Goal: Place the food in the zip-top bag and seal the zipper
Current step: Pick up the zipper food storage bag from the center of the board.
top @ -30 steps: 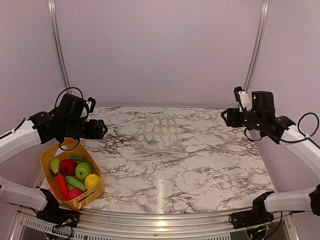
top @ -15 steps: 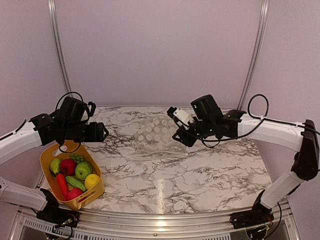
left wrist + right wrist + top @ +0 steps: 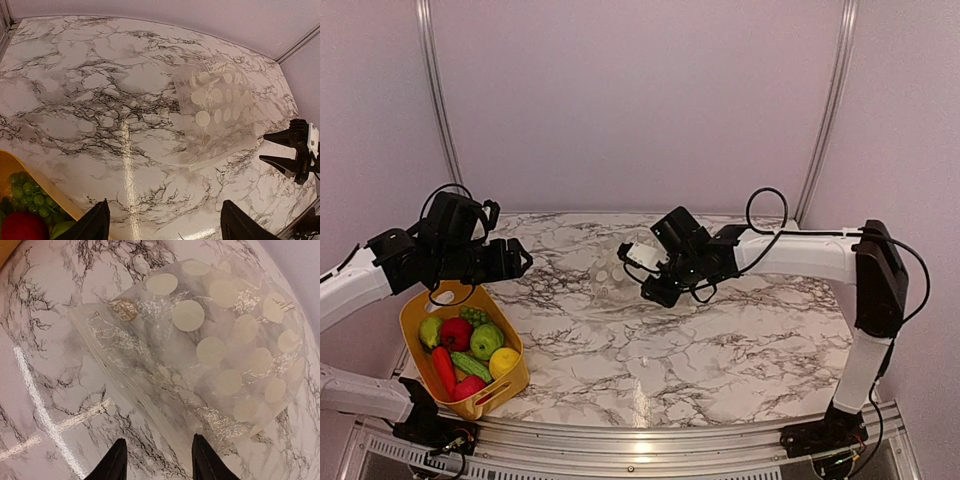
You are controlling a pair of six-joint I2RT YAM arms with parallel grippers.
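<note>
The clear dotted zip-top bag (image 3: pixel 215 110) lies flat on the marble table, empty; it fills the right wrist view (image 3: pixel 220 340). Its zipper (image 3: pixel 127 382) runs along the near-left edge. In the top view only its left part (image 3: pixel 610 272) shows beside the right arm. My right gripper (image 3: pixel 648 287) is open just above the bag's mouth edge (image 3: pixel 160 462). My left gripper (image 3: pixel 518 262) is open and empty, above the table left of the bag. The food lies in a yellow bin: red apple (image 3: pixel 456 333), green apple (image 3: pixel 486 340), lemon (image 3: pixel 504 361), carrot (image 3: pixel 443 367).
The yellow bin (image 3: pixel 500 392) stands at the table's near left corner, below my left arm; grapes (image 3: pixel 27 195) and its rim (image 3: pixel 35 172) show in the left wrist view. The right arm stretches across the table's far right half.
My right arm has swung from the far right across to the middle and down over the bag. My left gripper has shifted only slightly.
</note>
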